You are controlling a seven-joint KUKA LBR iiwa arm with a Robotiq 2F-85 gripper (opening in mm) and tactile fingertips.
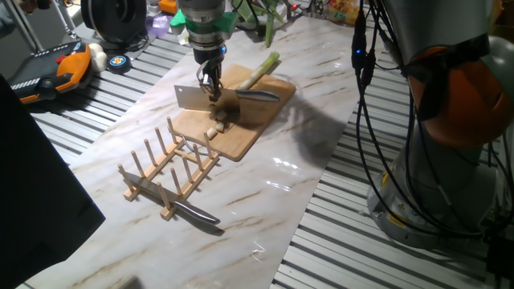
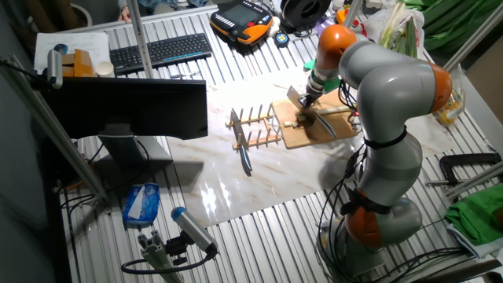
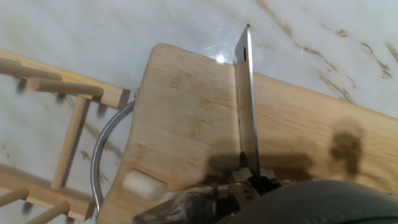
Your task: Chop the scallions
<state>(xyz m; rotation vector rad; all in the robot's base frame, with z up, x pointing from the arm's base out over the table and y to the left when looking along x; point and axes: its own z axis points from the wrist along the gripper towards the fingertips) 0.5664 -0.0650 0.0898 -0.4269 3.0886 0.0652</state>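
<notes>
One cleaver [image 1: 191, 97], one knife [image 1: 196, 213], one rack [image 1: 170, 168] — one cutting board [image 1: 241, 120].

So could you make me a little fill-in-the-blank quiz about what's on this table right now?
1. The pincer is gripping a ____ by its blade.
2. The scallion stalk lies on the wooden ____.
3. A second knife lies in the wooden peg ____.
4. The cut scallion chunk sits near the board's metal ____.

Missing words: cleaver; cutting board; rack; handle
</notes>
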